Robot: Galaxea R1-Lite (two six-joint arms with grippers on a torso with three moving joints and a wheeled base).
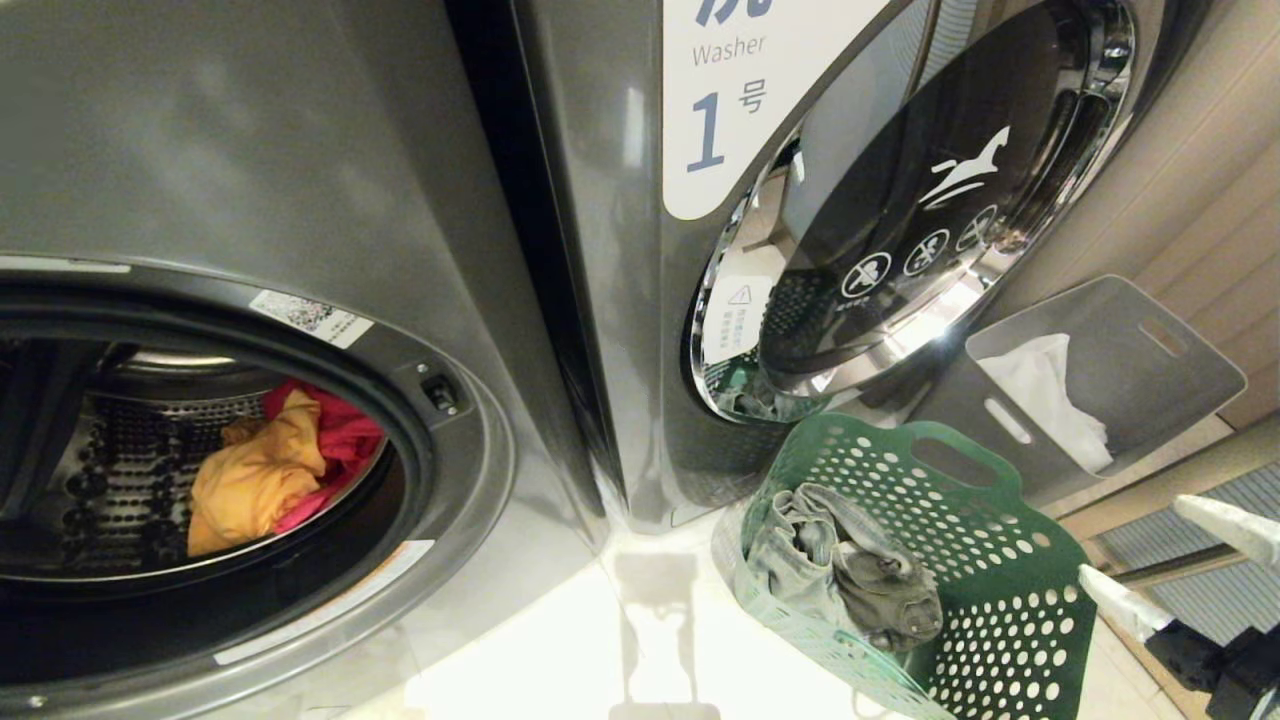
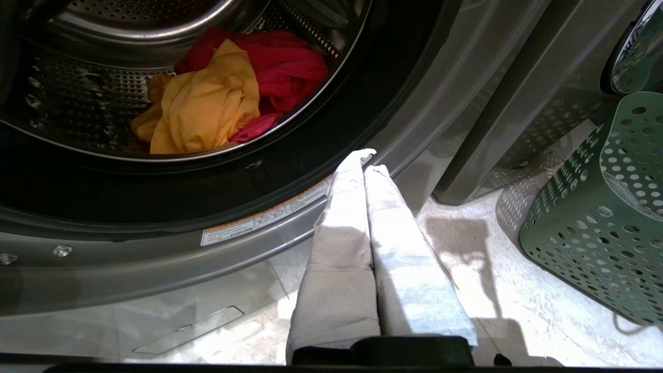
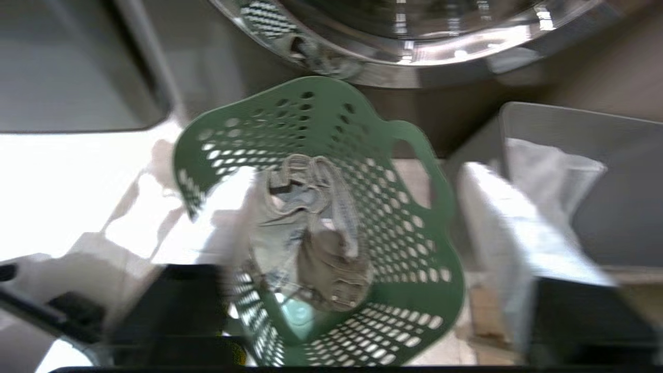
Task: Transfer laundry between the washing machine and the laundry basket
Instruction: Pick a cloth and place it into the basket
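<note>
Grey bin point(image 1: 1120, 385) just beside laundry basket point(image 1: 1010, 600).

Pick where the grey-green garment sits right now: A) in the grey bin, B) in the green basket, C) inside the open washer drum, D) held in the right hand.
B: the grey-green garment lies draped inside the green basket; the right hand beside it is open and empty.

1. The floor point(image 1: 560, 650) is pale, shiny tile with bright light on it.
2. A washer marked 1 point(image 1: 620, 250) stands at the back.
3. A grey bin point(image 1: 1130, 370) holds a white bag point(image 1: 1050, 400).
</note>
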